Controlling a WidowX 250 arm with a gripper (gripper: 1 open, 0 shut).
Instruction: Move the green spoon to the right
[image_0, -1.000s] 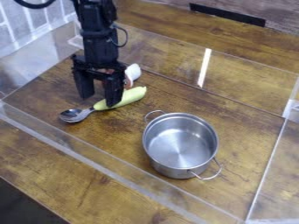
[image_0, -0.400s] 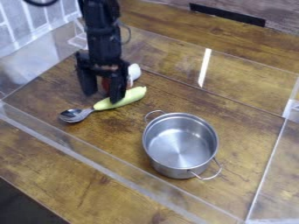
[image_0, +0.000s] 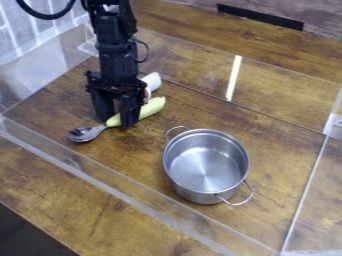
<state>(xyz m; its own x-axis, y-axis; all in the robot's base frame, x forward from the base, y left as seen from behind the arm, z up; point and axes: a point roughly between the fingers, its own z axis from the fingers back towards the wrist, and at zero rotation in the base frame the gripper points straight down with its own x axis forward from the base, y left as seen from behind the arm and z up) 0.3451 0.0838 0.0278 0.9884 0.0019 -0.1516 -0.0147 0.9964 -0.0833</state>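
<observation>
Far left on the worktop (image_0: 114, 190): green spoon (image_0: 134, 112), bowl toward the left edge, handle angled away. Arm (image_0: 115, 35) reaches down from the far edge, gripper (image_0: 118, 103) low at the handle (pinching or not, we cannot tell). Rightward, steel pot (image_0: 206, 166).

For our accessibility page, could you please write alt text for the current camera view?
A black robot gripper reaches down over the green-handled spoon on a wooden table. To the right, by the spoon, stands a two-handled stainless steel pot; a white object lies partly hidden behind the gripper.
</observation>
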